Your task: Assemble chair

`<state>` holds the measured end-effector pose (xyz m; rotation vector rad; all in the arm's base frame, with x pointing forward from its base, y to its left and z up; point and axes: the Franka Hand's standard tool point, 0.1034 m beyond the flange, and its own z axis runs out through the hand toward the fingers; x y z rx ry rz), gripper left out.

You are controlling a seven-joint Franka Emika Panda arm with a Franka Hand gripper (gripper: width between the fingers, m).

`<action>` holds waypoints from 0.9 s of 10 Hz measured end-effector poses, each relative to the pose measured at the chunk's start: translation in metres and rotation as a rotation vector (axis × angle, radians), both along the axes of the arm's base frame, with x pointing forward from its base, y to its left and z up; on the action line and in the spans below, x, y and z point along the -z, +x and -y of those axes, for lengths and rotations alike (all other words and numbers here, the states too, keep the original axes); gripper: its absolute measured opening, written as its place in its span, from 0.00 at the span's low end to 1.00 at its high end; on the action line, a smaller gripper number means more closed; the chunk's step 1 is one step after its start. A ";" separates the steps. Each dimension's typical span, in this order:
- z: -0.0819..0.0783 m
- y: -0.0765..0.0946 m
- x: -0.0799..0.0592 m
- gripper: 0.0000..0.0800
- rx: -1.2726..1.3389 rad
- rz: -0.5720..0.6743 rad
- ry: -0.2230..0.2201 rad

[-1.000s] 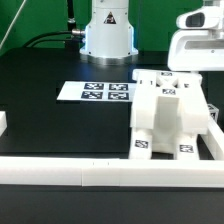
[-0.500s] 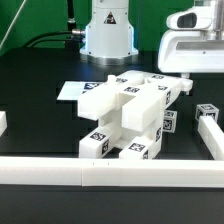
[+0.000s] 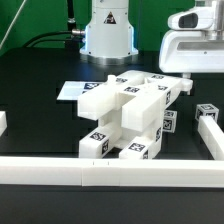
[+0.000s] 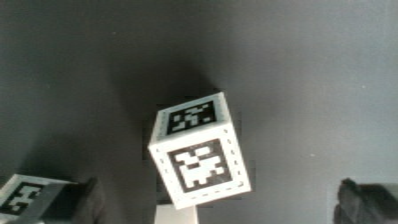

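The chair (image 3: 128, 115), a chunky white piece with black-and-white tags, lies tipped on its side in the middle of the black table, its blocky legs pointing toward the front rail. My gripper (image 3: 192, 55) hangs above and behind the chair's right end, clear of it. In the wrist view a white tagged block (image 4: 201, 150) fills the centre, well below the jaws. The dark fingertips (image 4: 365, 198) stand wide apart at the frame edge, and my gripper (image 4: 222, 208) is open with nothing held between them.
A small tagged white cube (image 3: 207, 113) sits to the chair's right, beside the right border rail (image 3: 211, 140). The long front rail (image 3: 100, 172) runs across the near edge. The marker board (image 3: 70, 92) shows partly behind the chair. The robot base (image 3: 108, 30) stands at the back.
A second ago the chair lay on its side at the exterior view's right; it has since turned and shifted toward the middle, over the marker board. Nothing has moved in the last half second.
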<state>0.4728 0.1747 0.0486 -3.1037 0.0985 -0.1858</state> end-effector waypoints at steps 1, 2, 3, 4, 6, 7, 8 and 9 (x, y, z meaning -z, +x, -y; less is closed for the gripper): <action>0.001 0.002 0.001 0.81 -0.075 -0.001 -0.013; 0.000 0.003 0.001 0.81 -0.122 -0.003 -0.020; -0.001 0.004 0.002 0.81 -0.131 -0.002 -0.021; 0.000 0.003 0.002 0.81 -0.129 -0.003 -0.021; -0.001 0.003 0.003 0.81 -0.130 -0.003 -0.021; -0.004 -0.001 0.005 0.81 -0.138 -0.007 -0.022; -0.007 -0.006 0.008 0.81 -0.144 -0.013 -0.024; -0.010 -0.010 0.010 0.81 -0.149 -0.015 -0.025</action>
